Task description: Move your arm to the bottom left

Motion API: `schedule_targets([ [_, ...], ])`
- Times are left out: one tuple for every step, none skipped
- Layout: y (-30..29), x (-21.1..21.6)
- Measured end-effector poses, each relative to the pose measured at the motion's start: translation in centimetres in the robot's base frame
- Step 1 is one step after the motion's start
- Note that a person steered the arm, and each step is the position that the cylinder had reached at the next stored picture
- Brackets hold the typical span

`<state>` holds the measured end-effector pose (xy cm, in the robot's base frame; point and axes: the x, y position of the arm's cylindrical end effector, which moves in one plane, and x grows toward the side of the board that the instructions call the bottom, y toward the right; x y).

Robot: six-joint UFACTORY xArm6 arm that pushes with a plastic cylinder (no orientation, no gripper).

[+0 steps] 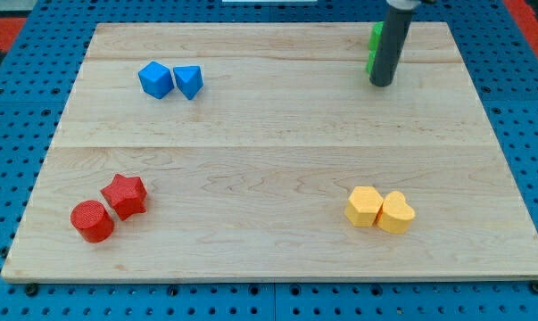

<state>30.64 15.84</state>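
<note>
My tip [381, 84] rests on the wooden board [269, 134] at the far right, just beside a pair of green blocks [375, 37] that the rod [392, 40] mostly hides, so their shapes cannot be told. The arm ends in this bare rod alone, with nothing that spreads or pinches. The near left corner lies well apart from the tip; there a red cylinder [92, 221] touches a red star [125, 195]. At far left a blue cube [156, 79] sits against a blue wedge-like block [188, 82]. At near right a yellow hexagonal block [365, 206] touches a yellow heart [396, 213].
</note>
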Motion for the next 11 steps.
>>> schedule_targets([
  [2.4, -0.4],
  [3.2, 1.2],
  [3.3, 1.2],
  [3.3, 1.2],
  [2.4, 5.3],
  [-3.5, 11.2],
  [-13.1, 13.4],
  [-22.5, 19.9],
  [-28.2, 29.6],
  [-37.9, 31.1],
  [-45.8, 31.1],
])
